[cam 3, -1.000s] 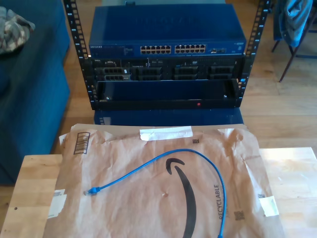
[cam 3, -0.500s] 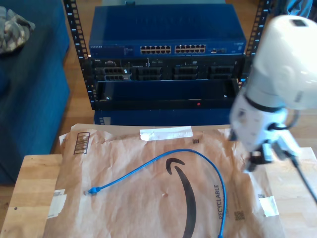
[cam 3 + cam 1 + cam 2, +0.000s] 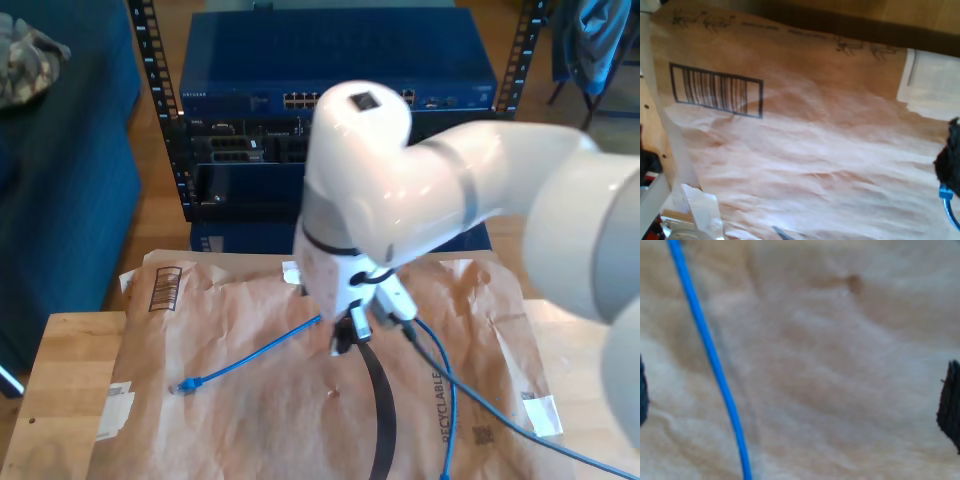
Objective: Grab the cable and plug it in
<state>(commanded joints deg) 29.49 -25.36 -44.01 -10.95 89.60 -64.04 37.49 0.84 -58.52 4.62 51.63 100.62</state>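
The thin blue cable (image 3: 250,352) lies on a brown paper envelope (image 3: 230,420), with one plug (image 3: 185,385) toward the exterior view's left. My second gripper (image 3: 345,338) hangs low over the cable's middle stretch, on a big white arm reaching in from the exterior view's right. In the second wrist view the cable (image 3: 715,365) runs between the dark fingertips (image 3: 951,405), touching neither. My second gripper (image 3: 796,400) is open. My first gripper (image 3: 797,160) is open and higher above the envelope. A short piece of cable (image 3: 946,196) shows beside one fingertip.
A blue network switch (image 3: 240,98) with a row of ports (image 3: 296,100) sits in a black rack behind the wooden table (image 3: 70,380). The envelope carries a barcode (image 3: 165,290). A blue sofa (image 3: 60,180) stands at the exterior view's left. The arm's own dark cable trails over the envelope.
The white arm swung from the exterior view's right to the middle and came down over the cable. The cable has not moved.
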